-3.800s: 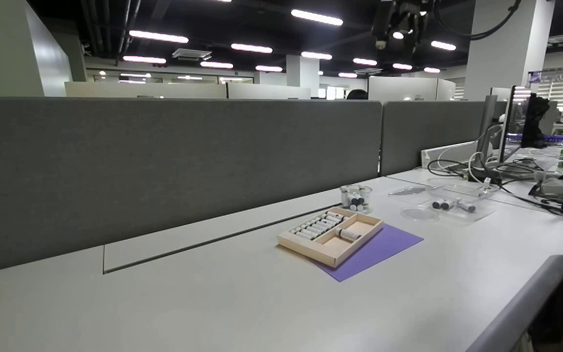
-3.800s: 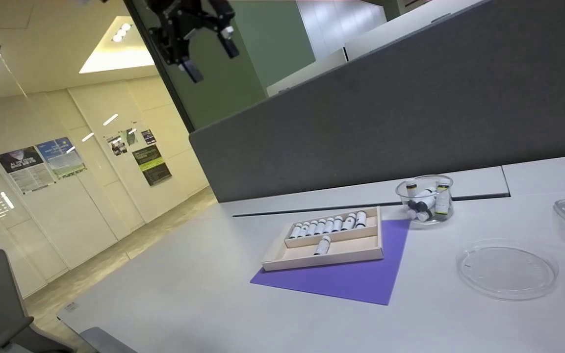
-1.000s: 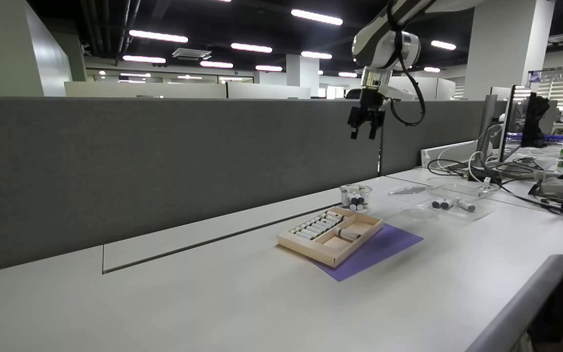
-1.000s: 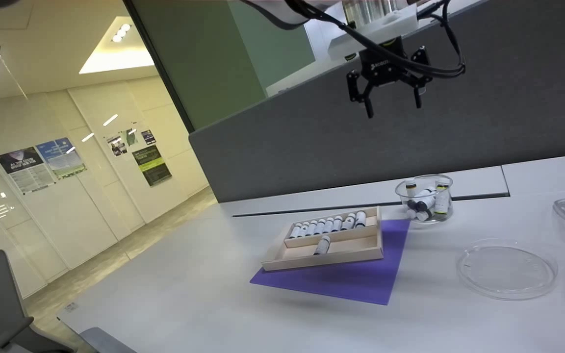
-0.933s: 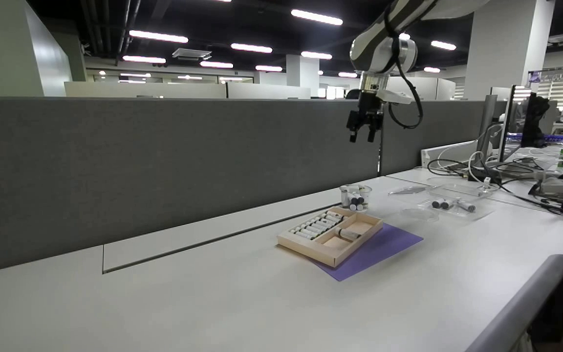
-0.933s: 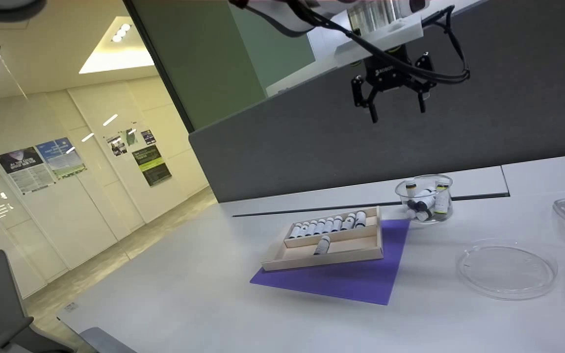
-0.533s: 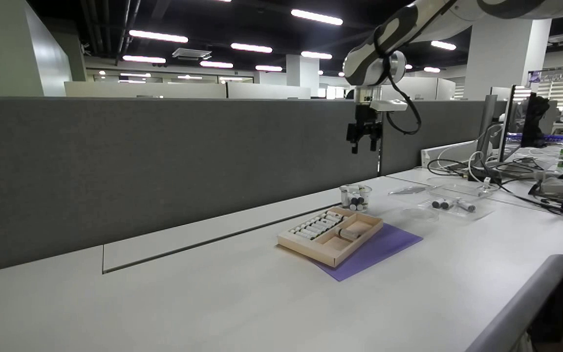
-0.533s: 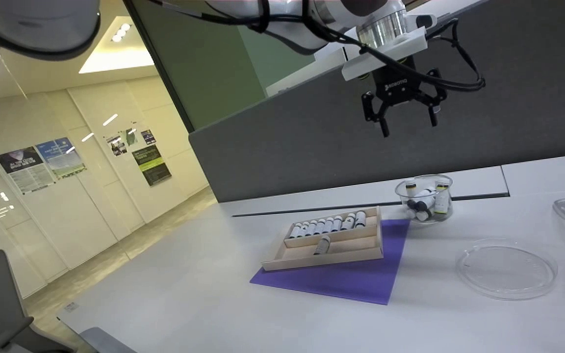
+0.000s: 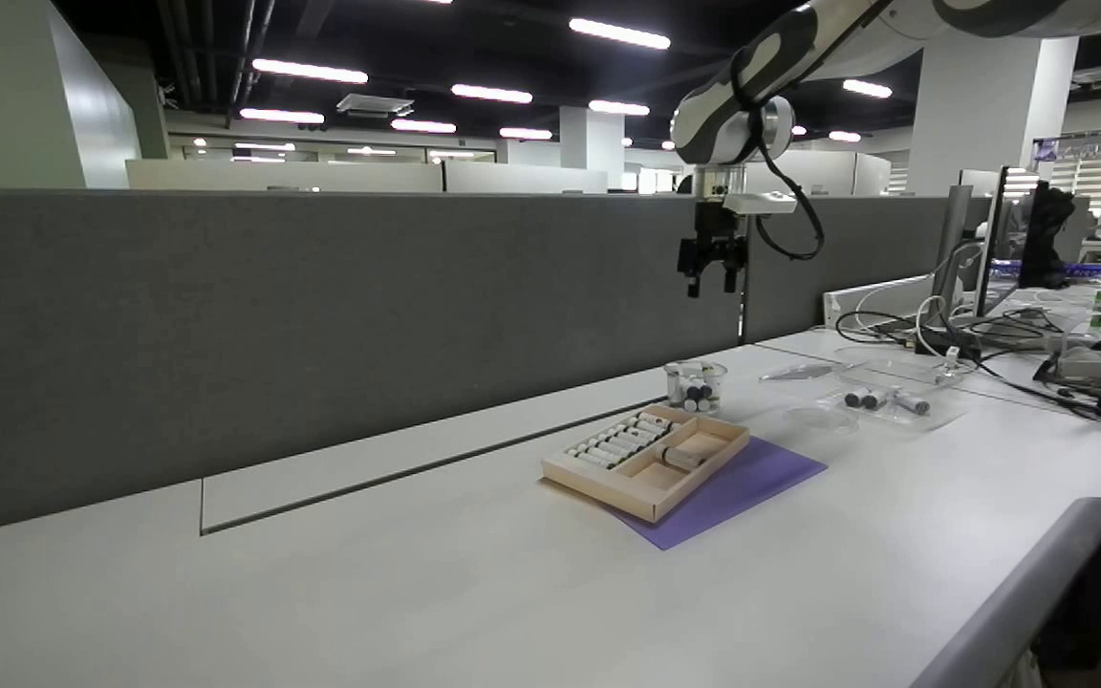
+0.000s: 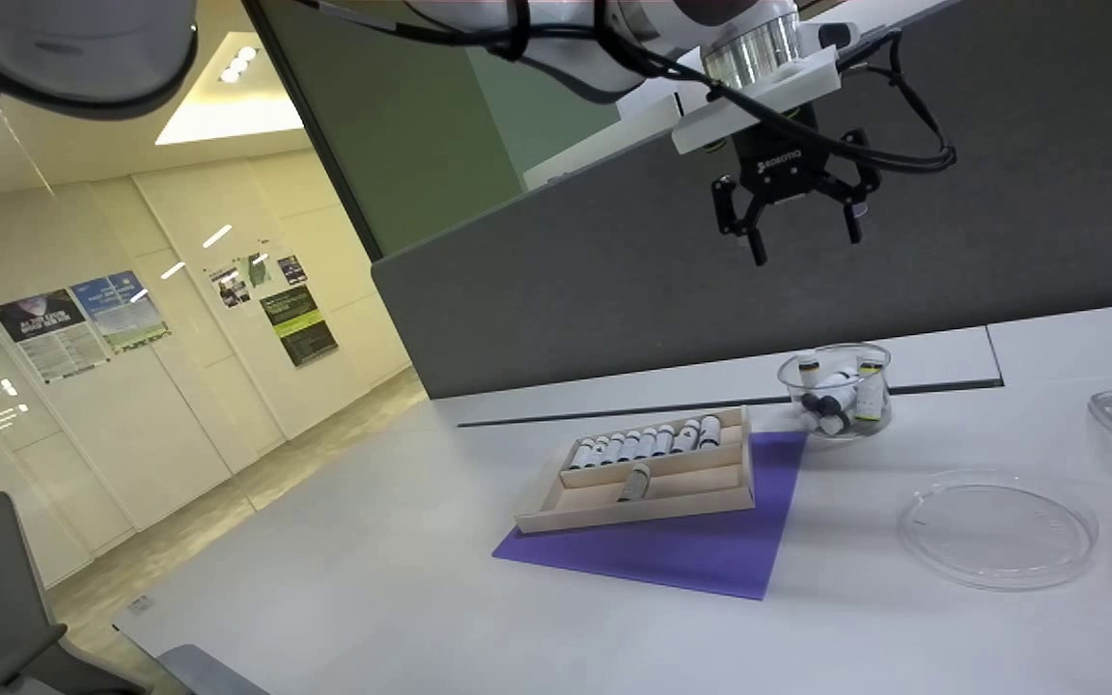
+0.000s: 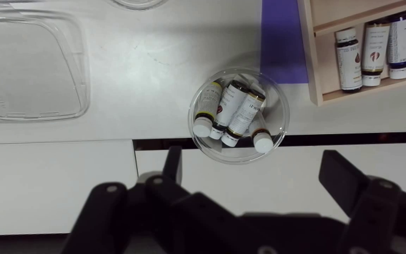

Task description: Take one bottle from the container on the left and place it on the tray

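Observation:
A shallow pale wooden rack [image 9: 608, 485] [image 10: 633, 519] [image 11: 311, 53] holds a row of white-labelled bottles [image 10: 647, 444] [image 11: 350, 68] in its back section. A single bottle [image 9: 680, 459] [image 10: 634, 485] lies in its front section. A clear round bowl [image 10: 889, 405] with several white-capped bottles stands beside the rack; in the wrist view the bowl [image 11: 240, 155] lies just beyond my fingertips. My gripper [image 9: 711, 287] [image 10: 807, 248] [image 11: 251, 155] is open and empty, pointing down high above the table near the bowl. A separate plain tan tray does not show.
A purple mat [image 9: 751, 487] [image 10: 672, 569] [image 11: 284, 53] lies under the rack. A grey partition [image 9: 369, 363] runs behind. A clear round lid [image 10: 1000, 531] and a clear box with bottles [image 9: 895, 403] lie to one side. Cables [image 9: 971, 325] and a monitor stand further off.
My gripper has come down from high up to above the bowl's area, fingers now pointing down. In the last half second it has risen very slightly. The bottles have not moved.

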{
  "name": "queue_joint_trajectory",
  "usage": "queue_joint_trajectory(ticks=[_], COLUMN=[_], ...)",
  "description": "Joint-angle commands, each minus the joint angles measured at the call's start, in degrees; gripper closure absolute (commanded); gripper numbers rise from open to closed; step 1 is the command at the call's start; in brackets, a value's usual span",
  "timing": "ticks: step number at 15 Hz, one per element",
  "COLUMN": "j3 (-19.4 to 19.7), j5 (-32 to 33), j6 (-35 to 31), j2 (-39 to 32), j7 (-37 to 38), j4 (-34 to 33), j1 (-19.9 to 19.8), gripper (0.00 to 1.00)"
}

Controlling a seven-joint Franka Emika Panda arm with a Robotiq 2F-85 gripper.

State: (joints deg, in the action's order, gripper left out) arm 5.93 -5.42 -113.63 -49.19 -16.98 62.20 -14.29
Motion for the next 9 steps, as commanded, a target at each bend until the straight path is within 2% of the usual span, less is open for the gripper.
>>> queue_joint_trajectory(ticks=[1,9], j3=[-1.9,-8.5], j5=[0.2,-8.4], j6=[1.2,-1.3], j2=[-1.9,-13.7], j7=[-0.2,-2.1], j4=[-2.8,-14.0], j1=[-1.7,-7.1], gripper=[0.00,0.00])
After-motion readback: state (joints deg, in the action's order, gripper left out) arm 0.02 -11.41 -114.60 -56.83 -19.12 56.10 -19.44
